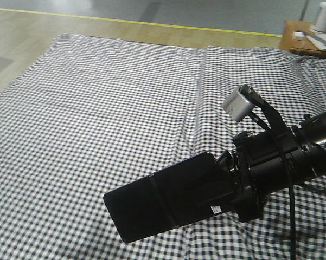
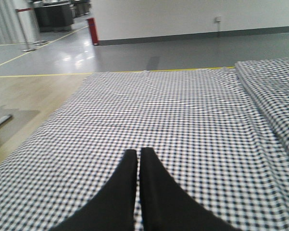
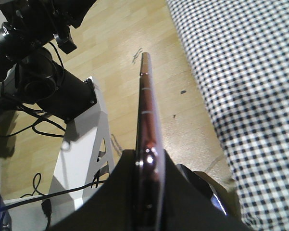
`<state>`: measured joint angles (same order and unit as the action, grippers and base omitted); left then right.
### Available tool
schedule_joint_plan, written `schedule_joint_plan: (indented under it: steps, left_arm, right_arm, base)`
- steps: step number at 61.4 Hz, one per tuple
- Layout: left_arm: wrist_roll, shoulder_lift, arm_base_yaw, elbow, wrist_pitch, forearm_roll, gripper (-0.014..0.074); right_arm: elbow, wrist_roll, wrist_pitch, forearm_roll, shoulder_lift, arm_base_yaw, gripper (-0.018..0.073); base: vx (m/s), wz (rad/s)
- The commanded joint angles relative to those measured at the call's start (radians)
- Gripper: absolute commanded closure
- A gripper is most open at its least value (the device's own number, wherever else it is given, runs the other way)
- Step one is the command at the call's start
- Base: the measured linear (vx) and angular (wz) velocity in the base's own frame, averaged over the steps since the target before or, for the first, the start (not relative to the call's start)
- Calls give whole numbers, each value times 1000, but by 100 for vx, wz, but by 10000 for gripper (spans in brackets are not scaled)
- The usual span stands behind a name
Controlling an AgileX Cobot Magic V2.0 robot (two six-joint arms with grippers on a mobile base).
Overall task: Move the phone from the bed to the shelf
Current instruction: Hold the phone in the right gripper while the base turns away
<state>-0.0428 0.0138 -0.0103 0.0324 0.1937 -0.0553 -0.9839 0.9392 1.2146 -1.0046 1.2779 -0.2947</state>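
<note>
**Phone off the bed, shelf not yet in sight**

The phone [image 1: 131, 212] was clear of the bed [image 1: 97, 108], held in the air above its near edge and touching no cloth. The right hand [image 1: 164, 199] was clamped on one end of it, and the free end stuck out well past the fingertips. From the right wrist view the phone [image 3: 145, 96] showed edge-on, its thin rim running straight out from between the two black fingers [image 3: 178, 192], with wooden floor beside the bed below it.

As a judgement, the pick-up was done and the carry and the set-down were left. The shelf appeared in no view, so the robot had yet to turn or travel away from the bed to reach it.

The right arm reached in roughly level over the bed's near part, wrist rolled so the phone's broad face was turned toward the exterior camera. The left hand [image 2: 138, 166] pointed nearly level out across the bed, fingers pressed together on nothing.
</note>
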Motion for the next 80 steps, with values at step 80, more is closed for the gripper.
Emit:
schedule_joint_plan:
  steps: [80]
  left_arm:
    - [4,9,-2,-26,-72,5,596]
  right_arm:
    - [-23,9,76,-80,-28,0,560]
  base:
    - [-14,56]
